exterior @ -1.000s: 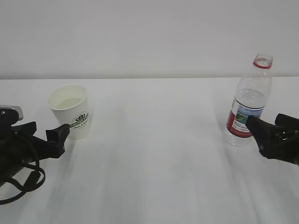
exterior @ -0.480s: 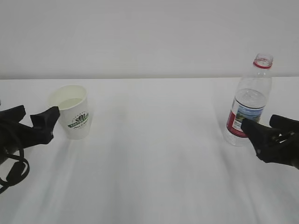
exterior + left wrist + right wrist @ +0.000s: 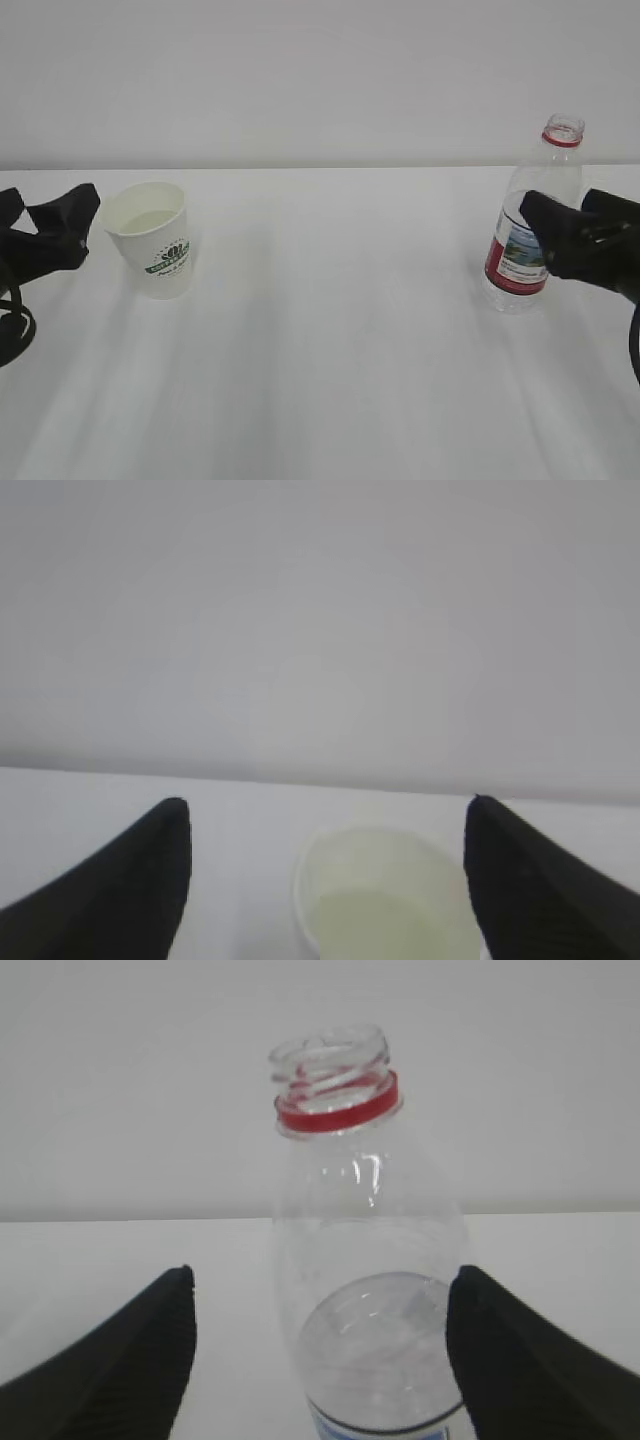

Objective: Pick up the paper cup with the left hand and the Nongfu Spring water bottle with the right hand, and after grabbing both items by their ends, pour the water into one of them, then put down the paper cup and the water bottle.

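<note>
White paper cup (image 3: 155, 238) holding water (image 3: 148, 221), uncapped bottle (image 3: 530, 225) partly filled

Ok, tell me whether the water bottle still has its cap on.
No: the Nongfu Spring water bottle shows a bare threaded neck above its red ring in the right wrist view.

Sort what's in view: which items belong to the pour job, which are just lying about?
Job items:
- paper cup, liquid inside
- Nongfu Spring water bottle, uncapped, partly full
- left gripper, open, beside the cup
- right gripper, open, at the bottle

Lying about:
- nothing; only the white table under them
</note>
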